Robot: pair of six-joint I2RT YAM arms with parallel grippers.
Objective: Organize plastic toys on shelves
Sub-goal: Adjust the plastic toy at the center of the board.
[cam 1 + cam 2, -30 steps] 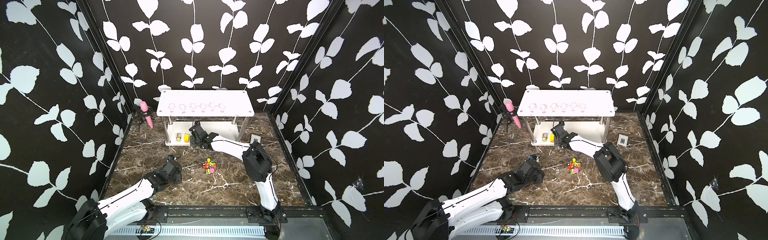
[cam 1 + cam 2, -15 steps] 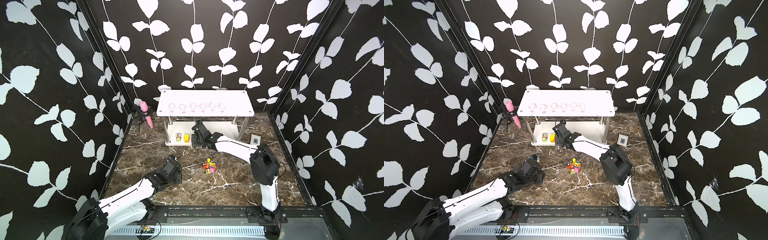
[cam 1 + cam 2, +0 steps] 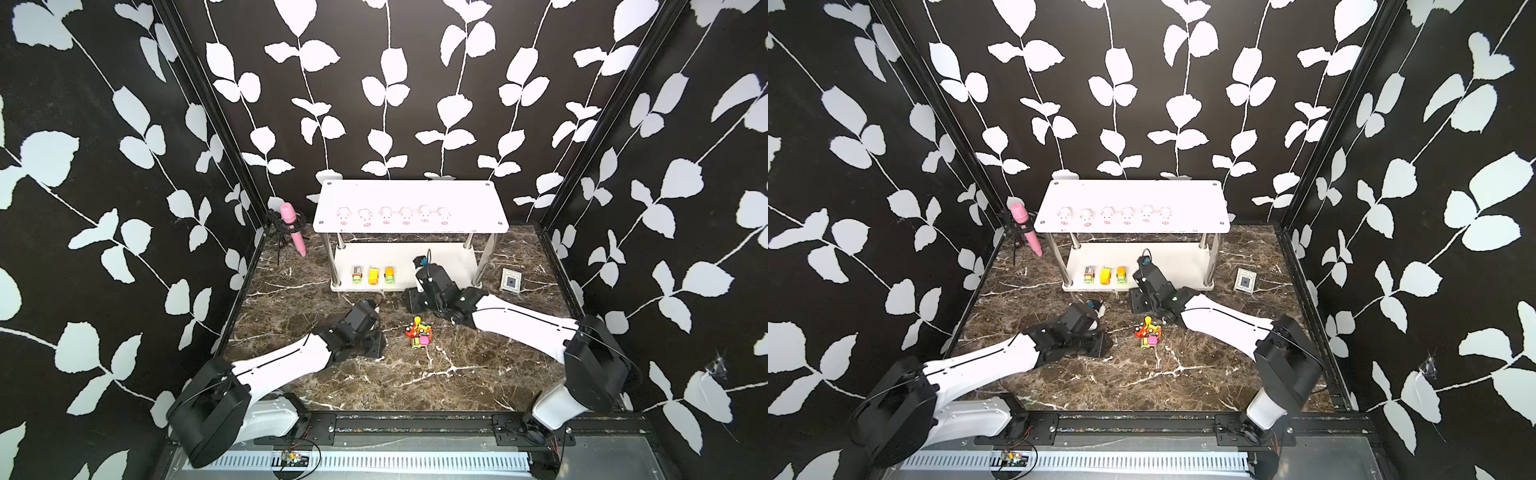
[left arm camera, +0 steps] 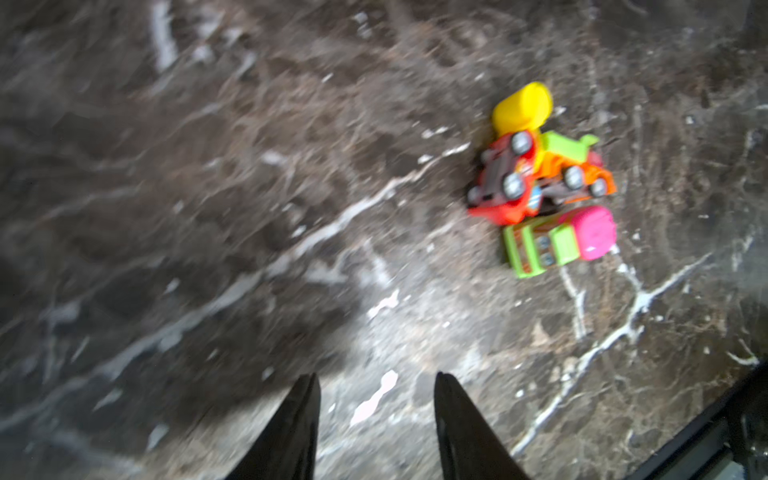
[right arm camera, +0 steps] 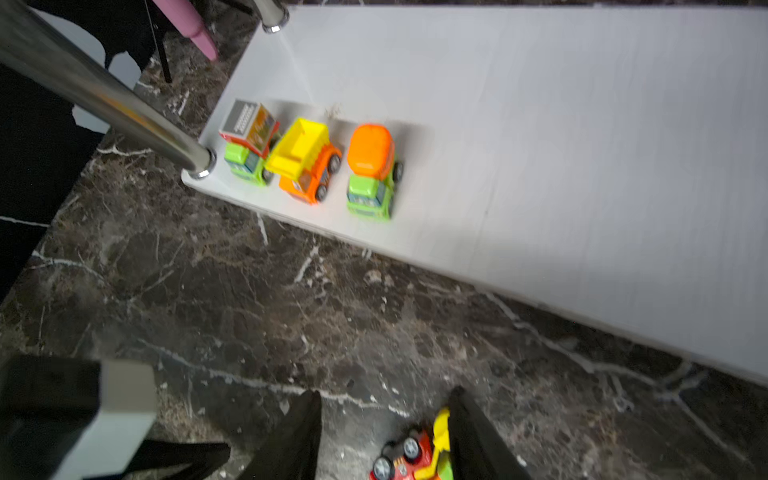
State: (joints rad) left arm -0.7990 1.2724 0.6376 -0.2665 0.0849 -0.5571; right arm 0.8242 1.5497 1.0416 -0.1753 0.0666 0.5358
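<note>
Fingers (image 4: pixel 295 436) of the left gripper (image 4: pixel 376 374) stand apart, empty — the right gripper (image 5: pixel 385 390) is parted too, holding nothing. Loose toy vehicles (image 3: pixel 419 332) lie heaped mid-floor; three trucks (image 5: pixel 307 162) stand on the lower shelf (image 5: pixel 540 145), six pigs (image 3: pixel 386 216) on the top shelf (image 3: pixel 409 193).

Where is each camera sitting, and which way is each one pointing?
Top views: high at the front, angled down and back across the marble floor to the two-tier rack; left arm and right arm both show.
Left wrist: low over the floor, facing the pile of toy vehicles; the open left gripper shows.
Right wrist: before the rack, facing three toy trucks on its lower shelf; the open right gripper shows.
Shared: all views catch that pile.
</note>
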